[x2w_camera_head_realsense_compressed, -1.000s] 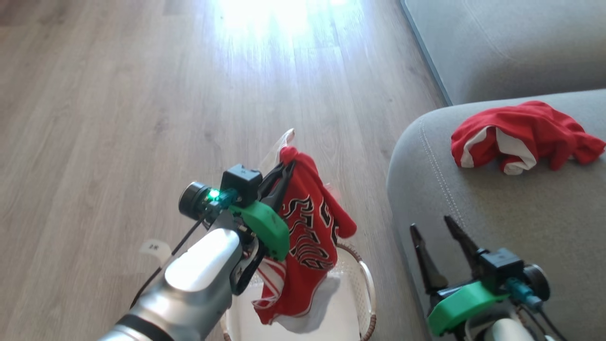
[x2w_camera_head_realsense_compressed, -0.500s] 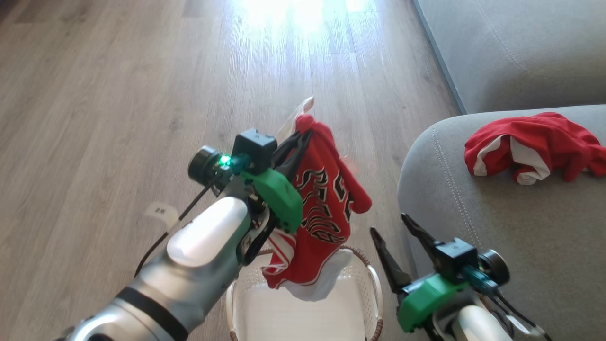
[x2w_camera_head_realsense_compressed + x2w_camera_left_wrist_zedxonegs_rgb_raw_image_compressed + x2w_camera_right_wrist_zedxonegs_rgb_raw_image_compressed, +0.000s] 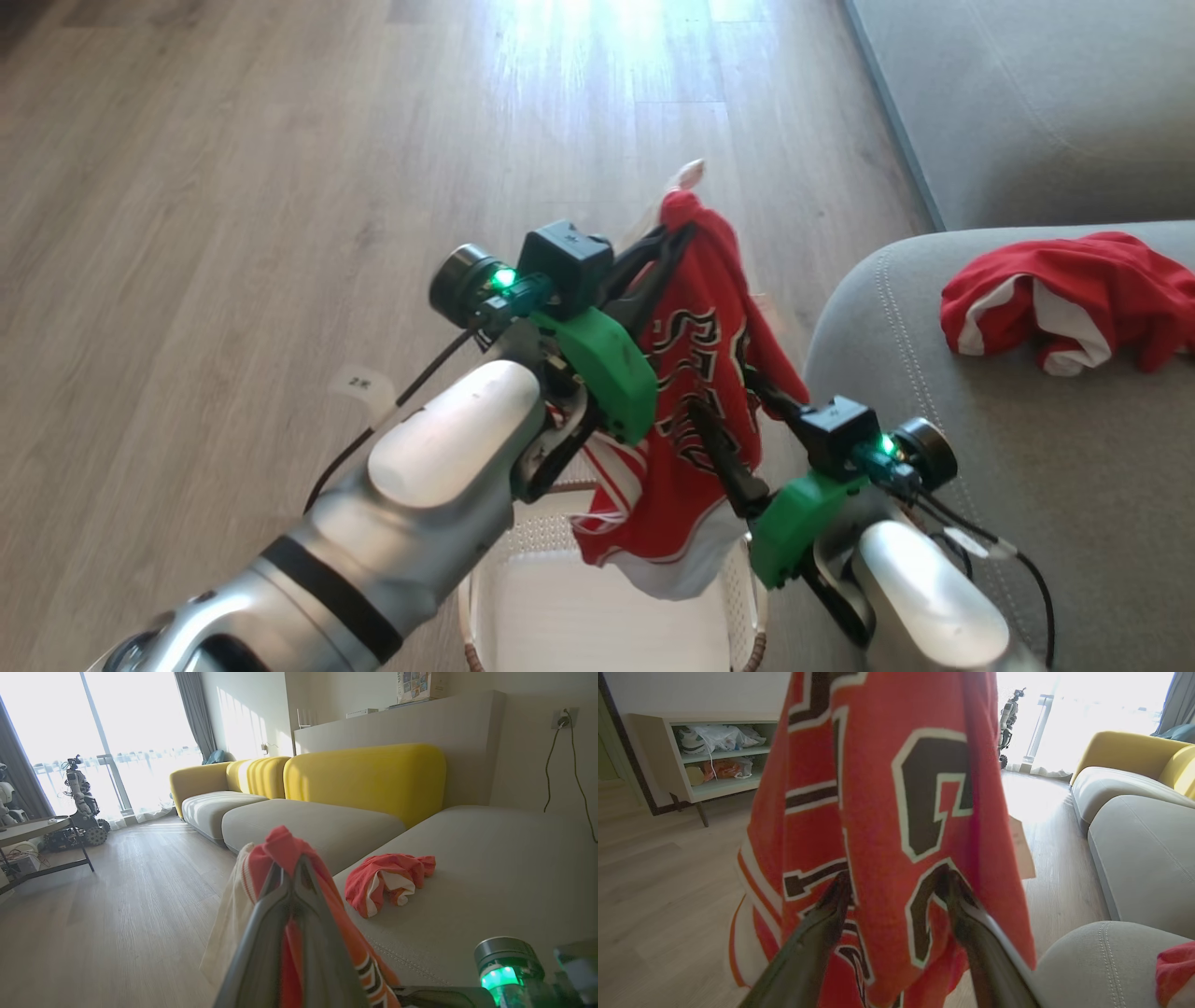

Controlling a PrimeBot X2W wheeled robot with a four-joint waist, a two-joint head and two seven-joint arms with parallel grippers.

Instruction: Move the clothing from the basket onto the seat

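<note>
My left gripper (image 3: 677,238) is shut on the top of a red jersey (image 3: 695,373) with black-and-white lettering. This piece of the clothing hangs from it above the cream basket (image 3: 532,541). In the left wrist view the shut fingers pinch the red cloth (image 3: 280,847). My right gripper (image 3: 728,397) stands open, with both fingertips against the hanging jersey (image 3: 887,788) and cloth bulging between them. Red shorts with white trim (image 3: 1055,299) lie crumpled on the grey seat (image 3: 980,485), to the right of both grippers.
Wooden floor spreads to the left and ahead, with a small tag (image 3: 359,383) on my left arm's cable above it. A second grey cushion (image 3: 1027,93) sits at the top right. Yellow backrests (image 3: 364,774) line the sofa. A shelf unit (image 3: 714,760) stands against the far wall.
The head camera has shifted. My left gripper has raised the jersey higher out of the basket. My right gripper has swung left from beside the seat and its open fingers now touch the jersey.
</note>
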